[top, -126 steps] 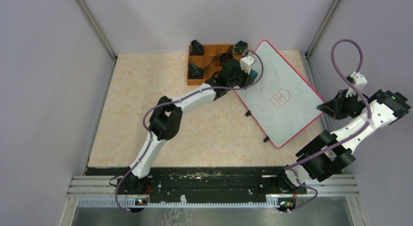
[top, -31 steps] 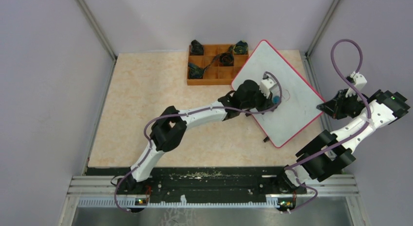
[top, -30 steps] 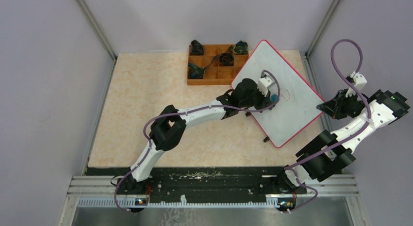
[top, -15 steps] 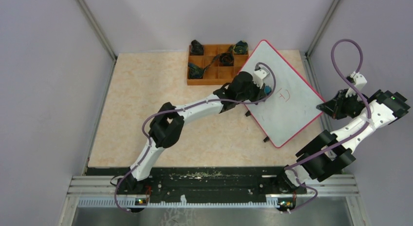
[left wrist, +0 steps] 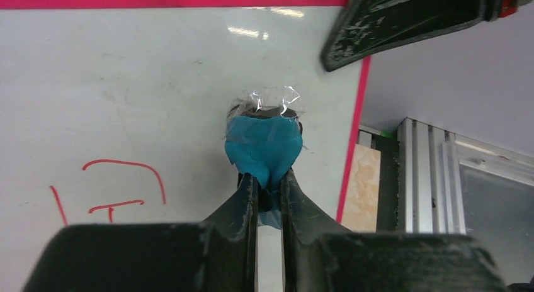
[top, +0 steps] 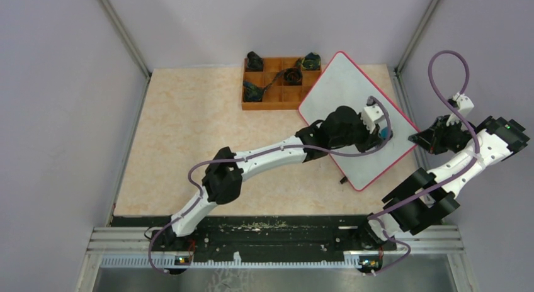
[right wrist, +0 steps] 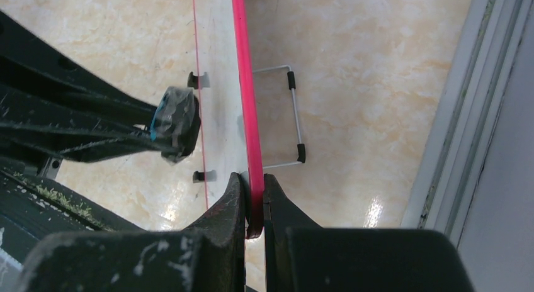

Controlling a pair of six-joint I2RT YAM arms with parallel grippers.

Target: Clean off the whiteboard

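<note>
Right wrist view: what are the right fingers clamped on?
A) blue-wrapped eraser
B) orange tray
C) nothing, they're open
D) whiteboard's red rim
D: the right fingers are shut on the red rim of the whiteboard, while the blue-wrapped eraser sits pinched in the left fingers.

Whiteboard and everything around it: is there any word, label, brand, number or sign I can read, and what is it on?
On the whiteboard: red handwritten strokes, a partial figure, not readable as any letter or number.
Elsewhere: no label, brand, number or sign is legible in any view.
</note>
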